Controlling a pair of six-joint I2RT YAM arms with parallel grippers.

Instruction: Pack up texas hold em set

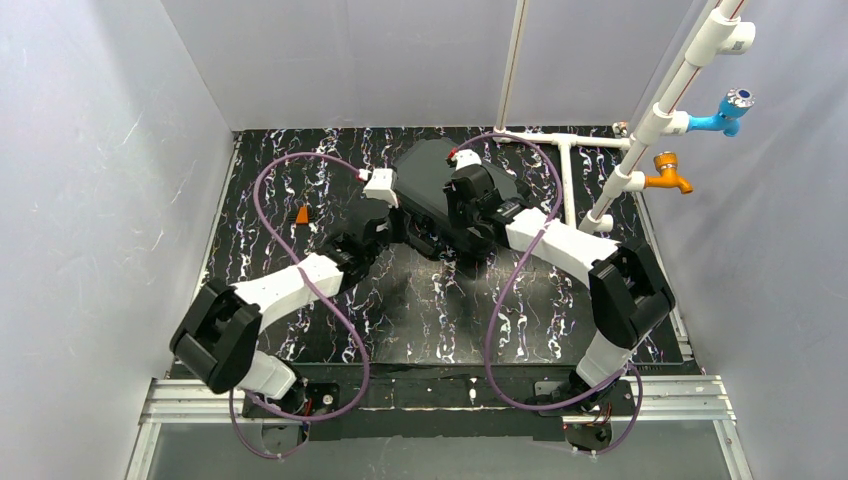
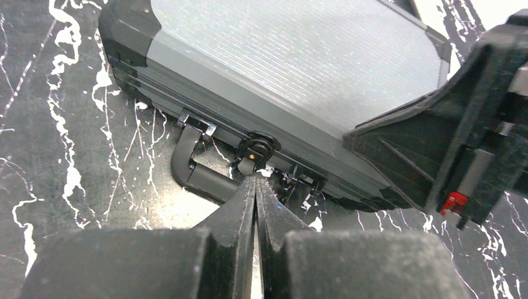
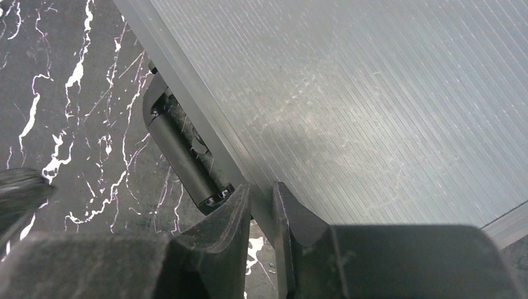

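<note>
The black case [image 1: 425, 170] of the texas hold em set lies closed on the marbled table, its ribbed grey lid [image 2: 292, 59] facing up. Chips, cards and dice are out of view. My left gripper [image 2: 256, 180] is shut and empty, its tips right at the round latch [image 2: 254, 150] on the case's front side, beside the folded carry handle [image 2: 194, 169]. My right gripper [image 3: 261, 190] hangs over the lid's front edge [image 3: 205, 118] near the handle's end [image 3: 183, 156]. Its jaws stand almost together with only a slim gap, and nothing shows held between them.
A white pipe frame [image 1: 600, 150] with a blue tap [image 1: 735, 105] and an orange tap [image 1: 668, 172] stands at the back right, close behind the case. A small orange piece [image 1: 302, 214] lies on the table to the left. White walls enclose the table.
</note>
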